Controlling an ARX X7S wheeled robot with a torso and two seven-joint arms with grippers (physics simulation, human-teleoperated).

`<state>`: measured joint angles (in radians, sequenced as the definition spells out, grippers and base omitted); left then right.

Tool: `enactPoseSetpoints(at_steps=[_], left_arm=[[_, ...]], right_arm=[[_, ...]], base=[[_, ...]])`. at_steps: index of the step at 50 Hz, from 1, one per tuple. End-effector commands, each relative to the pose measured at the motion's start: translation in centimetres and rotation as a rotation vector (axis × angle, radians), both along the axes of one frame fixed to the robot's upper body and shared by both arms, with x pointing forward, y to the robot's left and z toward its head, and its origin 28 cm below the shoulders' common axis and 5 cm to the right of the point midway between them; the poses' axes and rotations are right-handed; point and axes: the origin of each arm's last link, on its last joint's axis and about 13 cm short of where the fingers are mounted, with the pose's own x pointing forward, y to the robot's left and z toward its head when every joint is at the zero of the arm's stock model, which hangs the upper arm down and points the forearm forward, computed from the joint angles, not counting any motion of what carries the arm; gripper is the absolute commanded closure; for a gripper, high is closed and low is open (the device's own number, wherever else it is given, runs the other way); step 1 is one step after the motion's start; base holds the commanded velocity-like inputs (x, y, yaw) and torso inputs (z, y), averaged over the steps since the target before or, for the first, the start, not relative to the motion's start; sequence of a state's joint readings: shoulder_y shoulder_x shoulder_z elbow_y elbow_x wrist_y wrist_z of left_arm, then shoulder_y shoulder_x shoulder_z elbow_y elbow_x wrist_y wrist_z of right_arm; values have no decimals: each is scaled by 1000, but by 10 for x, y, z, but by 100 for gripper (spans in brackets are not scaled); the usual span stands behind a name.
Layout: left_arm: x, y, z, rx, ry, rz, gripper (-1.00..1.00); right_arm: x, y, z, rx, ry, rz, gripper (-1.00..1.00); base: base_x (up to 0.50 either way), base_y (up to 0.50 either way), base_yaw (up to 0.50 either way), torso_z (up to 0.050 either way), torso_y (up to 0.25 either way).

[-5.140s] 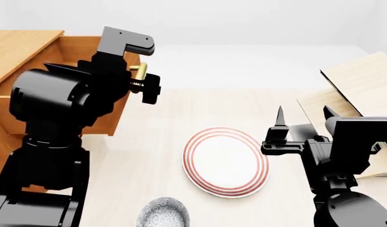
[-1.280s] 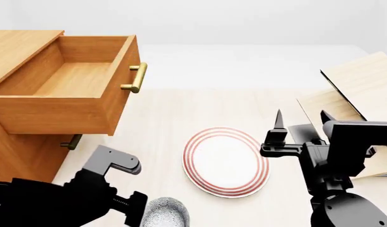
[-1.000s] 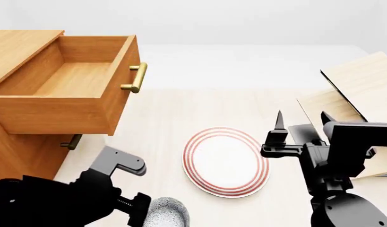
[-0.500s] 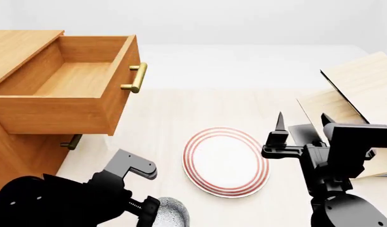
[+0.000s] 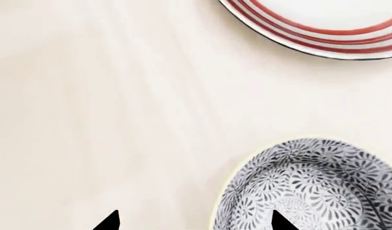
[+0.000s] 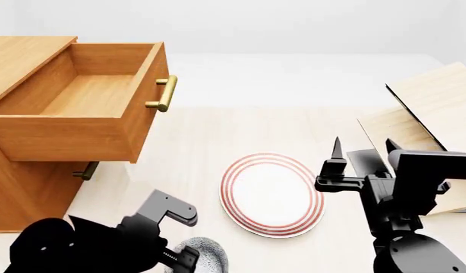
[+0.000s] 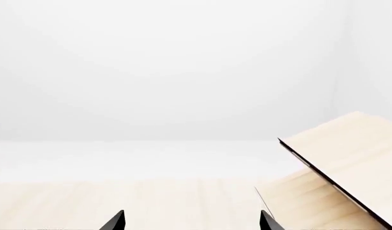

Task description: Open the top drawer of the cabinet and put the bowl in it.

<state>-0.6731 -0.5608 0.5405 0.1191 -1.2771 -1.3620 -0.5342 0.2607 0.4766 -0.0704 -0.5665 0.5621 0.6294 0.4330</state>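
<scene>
Red-ringed plate near bowl; bowl upright (opening up); left end effector wide over its rim; top drawer open.

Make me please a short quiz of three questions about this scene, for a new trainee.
1. True or false: the top drawer is open.
2. Which dish is nearer the left gripper? A) plate B) bowl
3. Fill in: the bowl stands on the ____, not in the drawer.

Key: 1 true. 2 B. 3 table.
</scene>
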Motion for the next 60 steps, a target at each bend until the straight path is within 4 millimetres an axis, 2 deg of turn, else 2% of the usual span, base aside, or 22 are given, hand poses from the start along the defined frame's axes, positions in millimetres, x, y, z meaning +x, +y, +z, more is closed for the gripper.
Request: enactPoseSetpoints(at_steps=[1,28,29,53,60], left_arm=[[0,-2,-11,2,23,-11,-100],[-5,-5,-28,-6,54,-14,-100],[-4,-5,-28,-6,53,-13,100],[-4,-5,-29,-23,47,2,100],[-2,-4,-23,-36,15,7,100]], right_arm=[[1,0,-2,0,4,-1,-100],[1,1,-1,-2,5,4,-100],[2,1,-1,0,5,4,-100],[3,2,-3,3,9,5,-100],[3,2,-3,4,10,3,-100]], base=[[0,0,0,0,0],[0,0,0,0,0],[0,0,0,0,0],[0,0,0,0,0],[0,0,0,0,0]])
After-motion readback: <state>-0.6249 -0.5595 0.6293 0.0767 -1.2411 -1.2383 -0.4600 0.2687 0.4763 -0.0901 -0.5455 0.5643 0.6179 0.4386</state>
